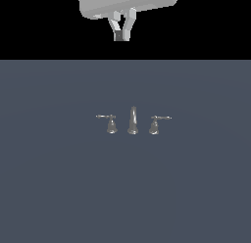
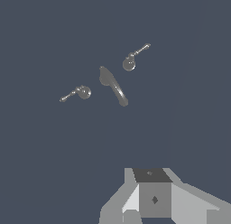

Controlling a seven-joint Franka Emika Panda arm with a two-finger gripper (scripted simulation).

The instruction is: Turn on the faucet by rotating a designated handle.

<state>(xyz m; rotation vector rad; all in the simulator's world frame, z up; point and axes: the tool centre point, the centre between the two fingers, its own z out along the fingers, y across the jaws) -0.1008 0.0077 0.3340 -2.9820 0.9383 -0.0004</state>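
Standing on the grey floor [image 1: 59, 188] in the exterior view, the faucet [image 1: 133, 121] sits near centre frame as three separate pieces in a row running 9 to 3 o'clock. Spout upright in the middle, long axis vertical. The handle [image 1: 158, 123] is the piece on the exterior view's right: bell base, thin arm level, long axis horizontal, tip pointing to 3 o'clock, away from the spout. Its twin [image 1: 108, 122] mirrors it, arm to 9 o'clock. All three pieces stand apart, none touching.

The gripper [image 1: 122, 34] hangs at 12 o'clock, high over the floor against the black background, well apart from the faucet. Its fingers [image 1: 114, 27] converge toward the tips; how wide the gap is cannot be told. Nothing is held.

Wrist view: faucet [image 2: 113, 85] seen from above, far off. Spout lies on a diagonal, 11 to 5 o'clock. One lever arm reaches toward 2 o'clock, the other toward 8 o'clock; which of them is the handle cannot be told here. Gripper [image 2: 151, 205] body shows at the frame edge, tips visible.
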